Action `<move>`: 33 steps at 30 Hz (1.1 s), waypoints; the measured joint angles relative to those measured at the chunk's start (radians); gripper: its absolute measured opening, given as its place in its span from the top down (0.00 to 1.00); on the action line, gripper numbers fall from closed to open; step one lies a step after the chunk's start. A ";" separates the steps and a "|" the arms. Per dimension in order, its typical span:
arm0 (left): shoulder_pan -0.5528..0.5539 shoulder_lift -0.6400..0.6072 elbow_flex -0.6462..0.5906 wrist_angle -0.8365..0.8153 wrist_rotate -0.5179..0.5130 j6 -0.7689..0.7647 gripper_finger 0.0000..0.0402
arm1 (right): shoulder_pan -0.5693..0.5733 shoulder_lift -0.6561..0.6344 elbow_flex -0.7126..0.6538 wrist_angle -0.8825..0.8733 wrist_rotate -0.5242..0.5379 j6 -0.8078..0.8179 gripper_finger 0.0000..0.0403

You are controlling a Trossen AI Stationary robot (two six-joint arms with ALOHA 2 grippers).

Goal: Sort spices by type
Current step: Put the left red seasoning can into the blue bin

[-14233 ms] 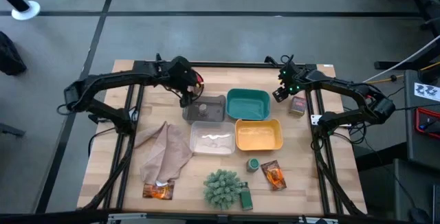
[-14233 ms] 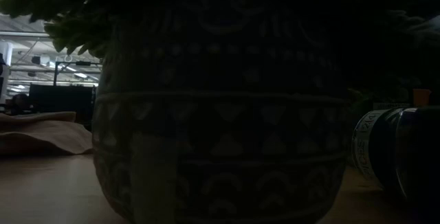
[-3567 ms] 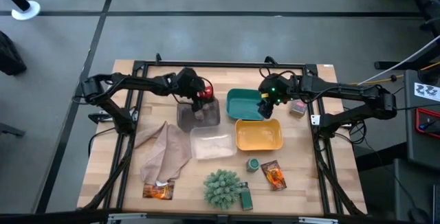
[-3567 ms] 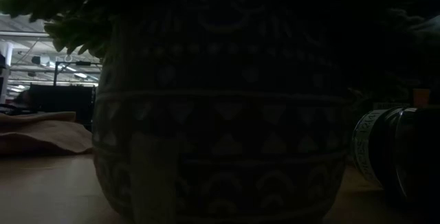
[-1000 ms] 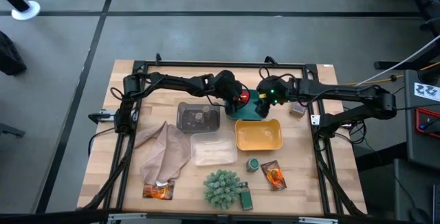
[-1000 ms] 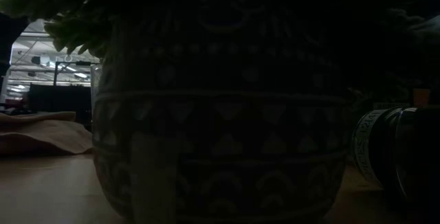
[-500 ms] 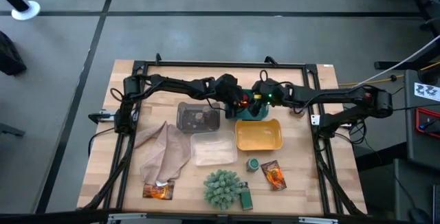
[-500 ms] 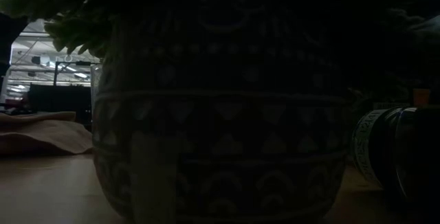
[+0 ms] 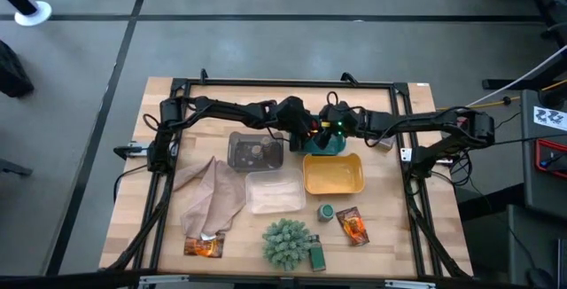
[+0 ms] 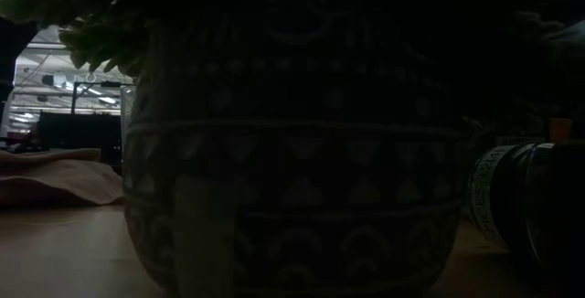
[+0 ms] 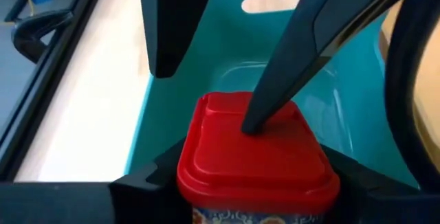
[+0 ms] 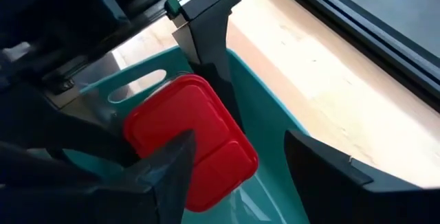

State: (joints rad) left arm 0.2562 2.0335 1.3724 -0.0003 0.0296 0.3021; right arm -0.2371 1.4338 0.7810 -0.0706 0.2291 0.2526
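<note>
From above, both arms meet over the teal plastic tray [image 9: 330,147] at the desk's [image 9: 399,227] far middle. The left wrist view shows the left tool [image 11: 258,183] clamped on a red square-lidded tub [image 11: 256,157] above that tray. The right wrist view shows the right tool [image 12: 254,165] part open beside it, so this looks like a handover or drop; next, one tool must let go.

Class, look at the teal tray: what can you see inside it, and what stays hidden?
Above the teal tray, the left gripper clamps a red tub. The right gripper's open fingers touch its lid. Bare teal floor shows around it; the floor beneath the tub is hidden from view, but was bare earlier.
</note>
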 joint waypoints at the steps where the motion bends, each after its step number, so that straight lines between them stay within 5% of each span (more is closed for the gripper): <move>1: 0.000 0.000 0.000 0.000 -0.001 0.012 0.48 | 0.000 0.001 0.005 -0.004 0.000 -0.002 0.44; 33: -0.002 0.019 0.004 0.050 -0.014 -0.066 0.48 | 0.001 0.001 0.033 -0.007 -0.013 -0.049 0.44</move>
State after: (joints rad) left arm 0.2546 2.0529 1.3766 0.0501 0.0151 0.2357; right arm -0.2359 1.4353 0.8143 -0.0777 0.2158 0.2032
